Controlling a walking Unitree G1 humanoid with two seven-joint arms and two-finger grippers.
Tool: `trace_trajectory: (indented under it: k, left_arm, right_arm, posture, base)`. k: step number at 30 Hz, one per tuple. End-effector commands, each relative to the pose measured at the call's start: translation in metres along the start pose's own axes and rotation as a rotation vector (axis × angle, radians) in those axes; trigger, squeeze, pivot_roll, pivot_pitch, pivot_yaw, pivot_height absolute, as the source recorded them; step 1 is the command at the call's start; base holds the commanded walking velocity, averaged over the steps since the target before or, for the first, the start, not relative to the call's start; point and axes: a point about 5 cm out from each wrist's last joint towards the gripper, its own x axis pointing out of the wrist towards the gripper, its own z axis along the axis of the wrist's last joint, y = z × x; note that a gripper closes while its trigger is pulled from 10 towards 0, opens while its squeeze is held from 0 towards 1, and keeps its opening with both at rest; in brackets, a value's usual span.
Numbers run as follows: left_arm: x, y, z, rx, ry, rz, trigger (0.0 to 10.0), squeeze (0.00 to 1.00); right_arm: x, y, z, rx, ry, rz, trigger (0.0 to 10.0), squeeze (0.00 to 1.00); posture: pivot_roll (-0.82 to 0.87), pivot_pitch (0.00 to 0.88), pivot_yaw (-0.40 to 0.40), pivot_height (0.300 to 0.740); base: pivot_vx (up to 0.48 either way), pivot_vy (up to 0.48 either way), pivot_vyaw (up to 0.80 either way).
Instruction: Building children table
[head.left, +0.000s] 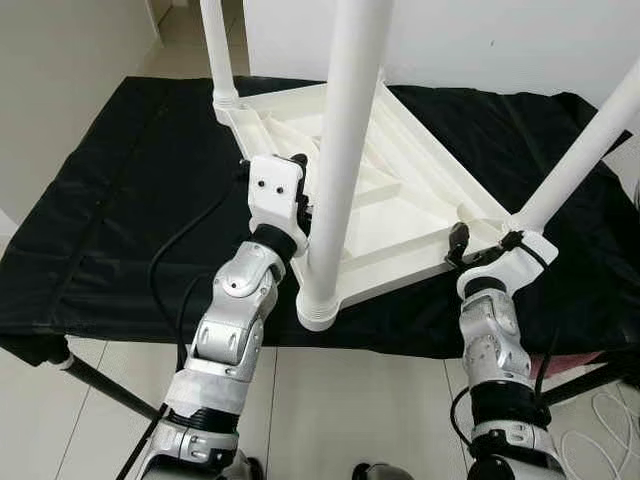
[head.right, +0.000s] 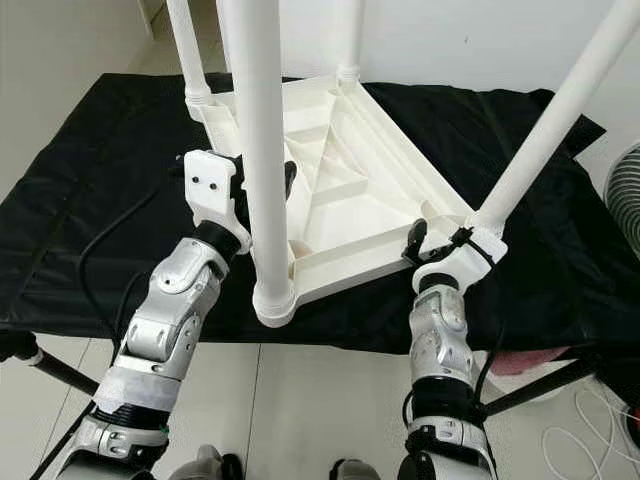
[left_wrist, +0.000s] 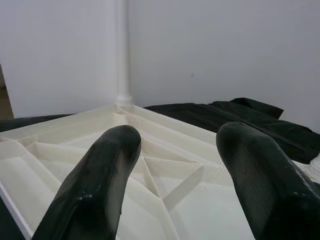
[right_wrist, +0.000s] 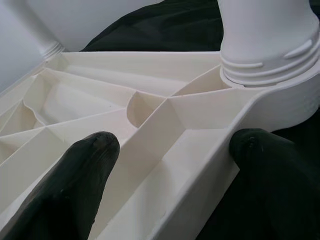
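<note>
Upside-down, the table top (head.left: 400, 215) holds four legs; both pincers, left (left_wrist: 175, 165) and right (right_wrist: 170, 165), seemingly spread at its rim.

You have a black cloth (head.left: 120, 200) covering the surface, creased and hanging over its near edge. Below the cloth, black support legs (head.left: 105, 385) stand on pale floor tiles (head.left: 350, 410). A white wall (head.left: 500, 40) rises behind the cloth.
</note>
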Motion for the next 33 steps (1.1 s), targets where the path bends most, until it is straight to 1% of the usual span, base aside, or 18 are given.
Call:
trace_trajectory:
  k: [1, 4, 11, 12, 13, 14, 16, 17, 19, 23, 25, 26, 28, 33]
  left_arm:
    - [-0.002, -0.016, 0.004, -0.019, -0.018, -0.203, 10.0, 0.00]
    - [-0.003, -0.021, 0.008, -0.063, -0.038, -0.244, 10.0, 0.00]
    - [-0.005, -0.024, 0.010, -0.101, -0.049, -0.283, 10.0, 0.00]
    - [-0.006, -0.026, 0.010, -0.111, -0.046, -0.303, 10.0, 0.00]
    - [-0.009, -0.030, 0.010, -0.123, -0.036, -0.347, 10.0, 0.00]
    - [-0.009, -0.030, 0.010, -0.123, -0.036, -0.347, 10.0, 0.00]
    - [-0.015, -0.039, 0.010, -0.172, -0.023, -0.446, 10.0, 0.00]
    - [-0.015, -0.039, 0.010, -0.172, -0.023, -0.446, 10.0, 0.00]
    - [-0.020, -0.044, 0.010, -0.191, -0.007, -0.506, 10.0, 0.00]
    - [-0.021, -0.046, 0.010, -0.198, 0.004, -0.528, 10.0, 0.00]
    - [-0.024, -0.049, 0.011, -0.209, 0.019, -0.557, 10.0, 0.00]
    - [-0.024, -0.049, 0.011, -0.209, 0.019, -0.557, 10.0, 0.00]
    - [-0.025, -0.050, 0.012, -0.210, 0.023, -0.560, 10.0, 0.00]
    - [-0.023, -0.049, 0.014, -0.196, 0.018, -0.538, 10.0, 0.00]
  right_arm:
    - [0.004, 0.006, -0.003, 0.016, 0.013, 0.023, 10.0, 0.00]
    - [0.003, 0.011, -0.009, 0.033, 0.027, 0.025, 10.0, 0.00]
    - [0.001, 0.011, -0.014, 0.035, 0.038, 0.027, 10.0, 0.00]
    - [0.001, 0.011, -0.014, 0.036, 0.039, 0.026, 10.0, 0.00]
    - [0.001, 0.011, -0.014, 0.035, 0.040, 0.025, 10.0, 0.00]
    - [0.001, 0.011, -0.014, 0.035, 0.040, 0.025, 10.0, 0.00]
    - [0.001, 0.010, -0.014, 0.032, 0.039, 0.020, 10.0, 0.00]
    - [0.001, 0.010, -0.014, 0.032, 0.039, 0.020, 10.0, 0.00]
    - [0.002, 0.009, -0.015, 0.032, 0.039, 0.019, 10.0, 0.00]
    - [0.003, 0.009, -0.015, 0.038, 0.041, 0.021, 10.0, 0.00]
    - [0.007, 0.010, -0.018, 0.049, 0.070, 0.070, 10.0, 0.00]
    - [0.007, 0.010, -0.018, 0.049, 0.070, 0.070, 10.0, 0.00]
    - [0.010, 0.011, -0.018, 0.045, 0.083, 0.119, 10.0, 0.00]
    - [0.014, 0.008, -0.016, 0.023, 0.084, 0.133, 10.0, 0.00]
  posture:
    - [-0.08, 0.095, 0.029, 0.740]
    - [-0.08, 0.094, 0.028, 0.740]
    - [-0.08, 0.094, 0.027, 0.740]
    - [-0.08, 0.094, 0.027, 0.740]
    - [-0.09, 0.098, 0.026, 0.740]
    - [-0.09, 0.098, 0.026, 0.740]
    - [-0.09, 0.098, 0.026, 0.740]
    - [-0.09, 0.098, 0.026, 0.740]
    - [-0.09, 0.098, 0.026, 0.740]
    - [-0.09, 0.098, 0.026, 0.740]
    - [-0.09, 0.099, 0.031, 0.740]
    - [-0.09, 0.099, 0.031, 0.740]
    - [-0.09, 0.099, 0.031, 0.740]
    - [-0.09, 0.099, 0.032, 0.740]
  base:
    - [0.000, 0.000, 0.00]
    - [0.000, 0.000, 0.00]
    - [0.000, 0.000, 0.00]
    - [0.000, 0.000, 0.00]
    - [0.000, 0.000, 0.00]
    - [0.000, 0.000, 0.00]
    - [0.000, 0.000, 0.00]
    - [0.000, 0.000, 0.00]
    - [0.000, 0.000, 0.00]
    - [0.000, 0.000, 0.00]
    - [0.000, 0.000, 0.00]
    - [0.000, 0.000, 0.00]
    - [0.000, 0.000, 0.00]
    - [0.000, 0.000, 0.00]
